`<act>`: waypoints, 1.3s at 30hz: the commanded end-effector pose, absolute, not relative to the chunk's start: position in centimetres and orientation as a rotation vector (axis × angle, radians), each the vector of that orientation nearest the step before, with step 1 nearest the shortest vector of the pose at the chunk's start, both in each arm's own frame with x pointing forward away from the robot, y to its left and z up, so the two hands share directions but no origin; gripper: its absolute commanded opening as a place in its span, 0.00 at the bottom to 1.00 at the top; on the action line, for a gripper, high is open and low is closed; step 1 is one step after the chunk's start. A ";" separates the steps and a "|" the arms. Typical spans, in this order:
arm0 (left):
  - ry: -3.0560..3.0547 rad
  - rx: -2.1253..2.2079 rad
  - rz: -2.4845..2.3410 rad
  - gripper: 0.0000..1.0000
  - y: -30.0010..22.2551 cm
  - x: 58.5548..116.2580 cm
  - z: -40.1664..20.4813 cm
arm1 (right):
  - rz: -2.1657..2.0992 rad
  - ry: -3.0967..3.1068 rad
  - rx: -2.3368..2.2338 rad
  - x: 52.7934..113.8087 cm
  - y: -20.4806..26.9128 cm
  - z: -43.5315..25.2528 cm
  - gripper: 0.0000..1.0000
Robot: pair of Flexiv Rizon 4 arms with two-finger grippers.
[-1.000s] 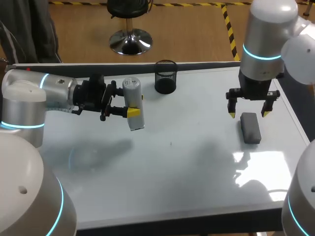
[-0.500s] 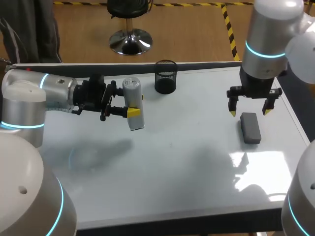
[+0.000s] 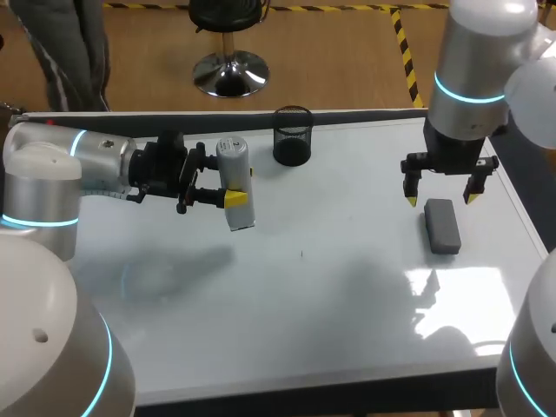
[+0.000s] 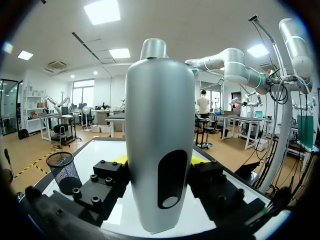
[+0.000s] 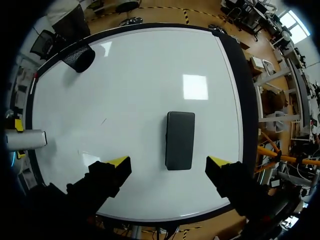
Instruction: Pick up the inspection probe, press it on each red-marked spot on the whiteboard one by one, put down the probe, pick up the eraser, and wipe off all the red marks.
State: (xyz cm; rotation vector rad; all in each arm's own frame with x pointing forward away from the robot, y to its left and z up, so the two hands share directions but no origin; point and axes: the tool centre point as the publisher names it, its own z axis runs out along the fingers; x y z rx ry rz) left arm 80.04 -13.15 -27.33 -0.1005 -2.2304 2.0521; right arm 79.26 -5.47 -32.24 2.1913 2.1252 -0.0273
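Left gripper [image 3: 236, 186] is clamped on the inspection probe [image 3: 232, 161], a finger on each side, holding it up off the whiteboard [image 3: 330, 295] over its far-left part. The probe's a smooth silver-grey bottle shape with a narrower rounded cap and a dark oval window low on the body. A black mesh cup [image 3: 292, 136] sits by the far edge. The eraser [image 3: 441, 226], a dark grey slab, lies flat near the right edge, with the right gripper [image 3: 440, 198] above it, fingers spread wide.
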 end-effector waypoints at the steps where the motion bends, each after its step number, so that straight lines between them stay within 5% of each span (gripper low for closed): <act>1: -2.232 -0.100 2.056 0.00 -13.1 79.9 -27.2 | -0.026 2.126 2.190 79.2 -5.6 -32.1 1.00; 39: -2.193 -0.212 2.034 0.00 -14.3 85.9 -23.7 | -0.026 2.126 2.190 79.2 -5.6 -32.1 1.00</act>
